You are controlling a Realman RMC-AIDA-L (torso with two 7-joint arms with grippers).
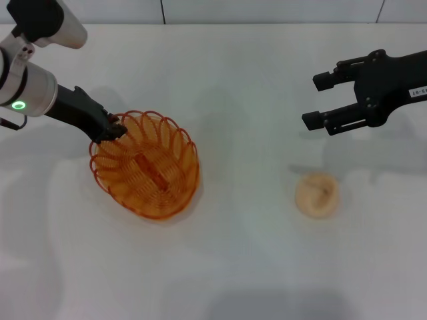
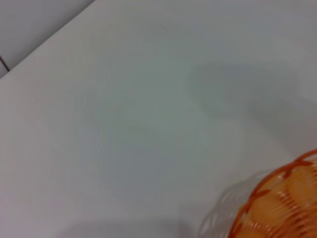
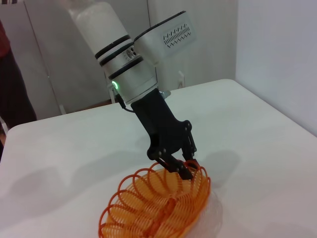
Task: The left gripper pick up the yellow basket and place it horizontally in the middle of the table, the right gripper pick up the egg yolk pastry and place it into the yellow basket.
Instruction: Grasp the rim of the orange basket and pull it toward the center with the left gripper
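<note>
The yellow basket [image 1: 145,167] is an orange wire oval at the left middle of the white table [image 1: 233,267], long axis running near to far. My left gripper [image 1: 113,130] is part open around its far-left rim. The right wrist view shows this gripper [image 3: 181,167] and the basket [image 3: 148,210] tilted, its low side at the table. A basket corner shows in the left wrist view [image 2: 282,203]. The egg yolk pastry [image 1: 317,195] lies on the table to the right. My right gripper [image 1: 318,100] hangs open and empty, above and beyond the pastry.
The table's far edge meets a tiled wall [image 1: 267,10]. In the right wrist view, pale cabinets [image 3: 59,59] stand beyond the table.
</note>
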